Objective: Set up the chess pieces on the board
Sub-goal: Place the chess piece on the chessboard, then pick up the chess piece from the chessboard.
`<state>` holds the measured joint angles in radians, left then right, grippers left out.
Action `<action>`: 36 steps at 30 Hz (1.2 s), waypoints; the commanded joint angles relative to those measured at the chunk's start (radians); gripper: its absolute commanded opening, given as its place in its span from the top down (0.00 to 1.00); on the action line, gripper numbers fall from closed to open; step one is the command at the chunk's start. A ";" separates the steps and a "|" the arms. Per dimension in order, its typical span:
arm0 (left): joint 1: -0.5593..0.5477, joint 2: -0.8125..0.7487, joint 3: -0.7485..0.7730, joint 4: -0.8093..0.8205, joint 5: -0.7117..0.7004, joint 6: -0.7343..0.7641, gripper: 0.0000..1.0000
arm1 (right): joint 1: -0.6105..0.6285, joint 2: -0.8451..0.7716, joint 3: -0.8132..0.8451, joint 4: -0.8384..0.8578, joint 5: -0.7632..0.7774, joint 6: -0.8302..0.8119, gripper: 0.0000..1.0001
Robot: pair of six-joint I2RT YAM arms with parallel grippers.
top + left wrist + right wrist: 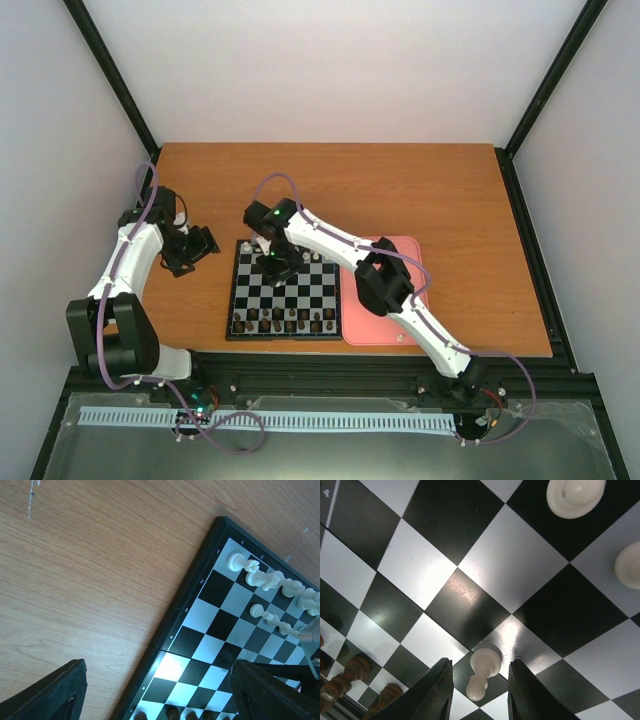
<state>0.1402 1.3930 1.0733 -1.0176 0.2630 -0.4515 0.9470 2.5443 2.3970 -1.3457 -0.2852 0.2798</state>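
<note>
1. The board (285, 290) lay mid-table, with the pink tray (372, 330) just beside it on the right. Your arm hid most of the tray, so I cannot tell what remained there.
2. Your left gripper (203, 242) hung wide open and empty beside the board.
3. Your right gripper (481, 665) stood partly open astride one pawn (481, 676) on the board, gripping nothing.
4. Dark pieces (285, 322) lined the near edge (not yours to place).
5. The chess pieces (272, 580) filled much of a far row, with a few pawns ahead. I judge the pawn row unfinished.
</note>
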 commanded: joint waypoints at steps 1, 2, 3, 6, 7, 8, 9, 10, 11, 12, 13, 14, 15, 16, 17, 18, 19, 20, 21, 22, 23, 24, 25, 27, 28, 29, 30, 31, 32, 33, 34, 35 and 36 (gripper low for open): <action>0.007 -0.015 -0.001 0.007 0.010 -0.003 0.19 | 0.010 -0.025 -0.025 0.011 -0.002 -0.005 0.67; 0.007 -0.019 -0.002 0.005 0.010 -0.003 0.19 | 0.010 -0.038 -0.025 0.010 0.002 -0.005 0.66; 0.006 -0.023 -0.002 0.005 0.011 -0.001 0.19 | 0.010 -0.064 -0.031 0.011 0.007 -0.003 0.64; 0.006 -0.037 -0.002 0.005 0.037 0.005 0.19 | 0.010 -0.148 -0.067 0.014 0.024 0.004 0.58; 0.005 -0.040 0.000 0.003 0.051 0.008 0.19 | 0.010 -0.181 -0.087 0.013 0.032 0.007 0.57; 0.005 -0.045 0.002 0.003 0.065 0.009 0.19 | 0.009 -0.219 -0.112 0.014 0.041 0.009 0.57; 0.004 -0.051 0.006 0.003 0.075 0.012 0.20 | 0.010 -0.261 -0.145 0.018 0.047 0.009 0.55; -0.001 -0.057 0.012 0.000 0.080 0.016 0.21 | 0.010 -0.308 -0.195 0.024 0.059 0.011 0.54; -0.012 -0.063 0.022 -0.009 0.075 0.020 0.21 | 0.010 -0.355 -0.256 0.033 0.071 0.013 0.53; -0.035 -0.068 0.033 -0.020 0.065 0.029 0.22 | 0.009 -0.401 -0.308 0.043 0.087 0.018 0.51; -0.069 -0.071 0.048 -0.034 0.052 0.038 0.22 | 0.008 -0.447 -0.357 0.052 0.103 0.029 0.50; -0.118 -0.073 0.064 -0.054 0.029 0.044 0.23 | 0.005 -0.491 -0.414 0.064 0.125 0.043 0.48; -0.167 -0.074 0.077 -0.074 0.005 0.046 0.23 | 0.000 -0.540 -0.476 0.078 0.147 0.059 0.46; -0.225 -0.075 0.082 -0.088 -0.017 0.046 0.23 | -0.008 -0.590 -0.542 0.097 0.165 0.079 0.45; -0.279 -0.077 0.075 -0.098 -0.039 0.036 0.23 | -0.021 -0.638 -0.620 0.123 0.178 0.097 0.45; -0.331 -0.079 0.063 -0.102 -0.065 0.023 0.24 | -0.042 -0.689 -0.696 0.148 0.185 0.114 0.45; -0.379 -0.079 0.046 -0.101 -0.088 0.011 0.26 | -0.073 -0.736 -0.777 0.174 0.189 0.130 0.45; -0.420 -0.078 0.032 -0.099 -0.107 -0.002 0.27 | -0.097 -0.798 -0.852 0.192 0.196 0.145 0.45; -0.455 -0.074 0.019 -0.098 -0.123 -0.019 0.28 | -0.121 -0.841 -0.922 0.208 0.203 0.158 0.45; -0.489 -0.071 0.011 -0.096 -0.137 -0.033 0.30 | -0.142 -0.882 -0.992 0.221 0.209 0.168 0.45; -0.520 -0.068 0.005 -0.090 -0.142 -0.046 0.31 | -0.163 -0.922 -1.051 0.234 0.216 0.178 0.45; -0.553 -0.059 0.003 -0.085 -0.158 -0.060 0.32 | -0.182 -0.957 -1.111 0.245 0.219 0.184 0.45; -0.593 -0.046 0.001 -0.076 -0.170 -0.070 0.32 | -0.197 -0.989 -1.160 0.258 0.222 0.190 0.45; -0.635 -0.007 -0.005 -0.056 -0.196 -0.085 0.34 | -0.226 -1.034 -1.264 0.277 0.218 0.192 0.45; -0.646 0.012 -0.008 -0.046 -0.210 -0.088 0.35 | -0.237 -1.046 -1.296 0.280 0.215 0.190 0.45; -0.656 0.033 -0.010 -0.032 -0.221 -0.089 0.37 | -0.245 -1.054 -1.322 0.283 0.216 0.188 0.45; -0.664 0.053 -0.013 -0.019 -0.227 -0.089 0.39 | -0.250 -1.061 -1.344 0.283 0.219 0.185 0.45; -0.672 0.072 -0.012 -0.003 -0.228 -0.090 0.40 | -0.256 -1.069 -1.362 0.285 0.222 0.184 0.45; -0.680 0.090 -0.013 0.010 -0.228 -0.091 0.41 | -0.261 -1.077 -1.381 0.288 0.224 0.183 0.45; -0.686 0.108 -0.013 0.025 -0.229 -0.094 0.41 | -0.268 -1.087 -1.395 0.292 0.223 0.182 0.45; -0.688 0.128 -0.013 0.039 -0.231 -0.097 0.43 | -0.277 -1.096 -1.407 0.296 0.221 0.180 0.45; -0.689 0.144 -0.013 0.051 -0.238 -0.100 0.45 | -0.287 -1.105 -1.416 0.296 0.220 0.176 0.45; -0.689 0.160 -0.013 0.064 -0.250 -0.101 0.45 | -0.294 -1.113 -1.421 0.297 0.219 0.173 0.45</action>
<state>-0.5323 1.5063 1.0565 -1.0248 0.0612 -0.5274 0.6861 1.4845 1.0004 -1.0870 -0.0826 0.4488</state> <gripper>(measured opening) 0.562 0.550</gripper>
